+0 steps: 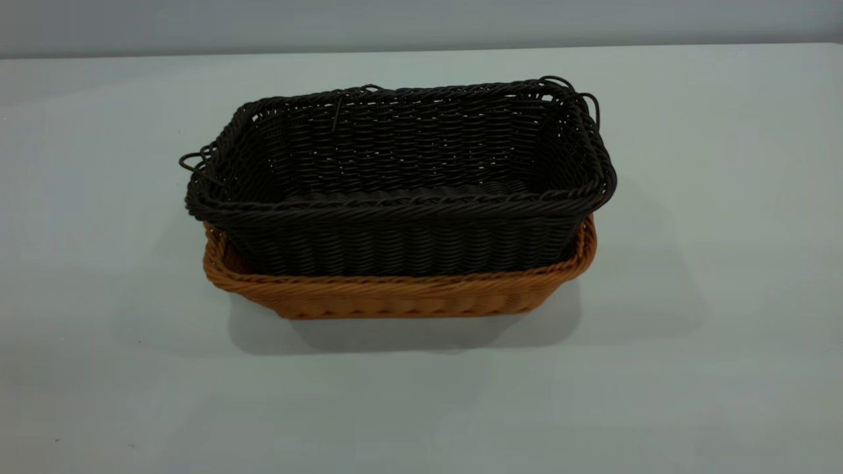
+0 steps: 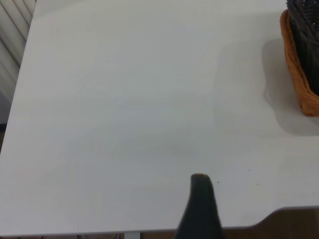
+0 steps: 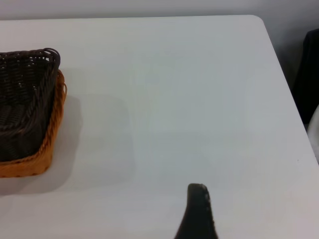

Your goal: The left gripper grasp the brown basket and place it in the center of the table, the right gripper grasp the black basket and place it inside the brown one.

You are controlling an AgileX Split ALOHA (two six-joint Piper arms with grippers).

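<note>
The black basket (image 1: 402, 178) sits inside the brown basket (image 1: 395, 296), slightly skewed, in the middle of the white table (image 1: 711, 197). No gripper shows in the exterior view. In the left wrist view, my left gripper (image 2: 244, 199) is open and empty over bare table. Only one finger (image 2: 200, 199) shows, and both baskets (image 2: 299, 74) lie far off at the edge. In the right wrist view, my right gripper (image 3: 224, 201) is also open and empty. One finger (image 3: 198, 209) shows, well apart from the nested baskets (image 3: 30, 119).
The table's rounded corner (image 3: 256, 20) and side edge show in the right wrist view, with a dark object (image 3: 310, 74) beyond. The left wrist view shows the table's near edge (image 2: 279, 214) and a ribbed wall (image 2: 12, 45) past the left side.
</note>
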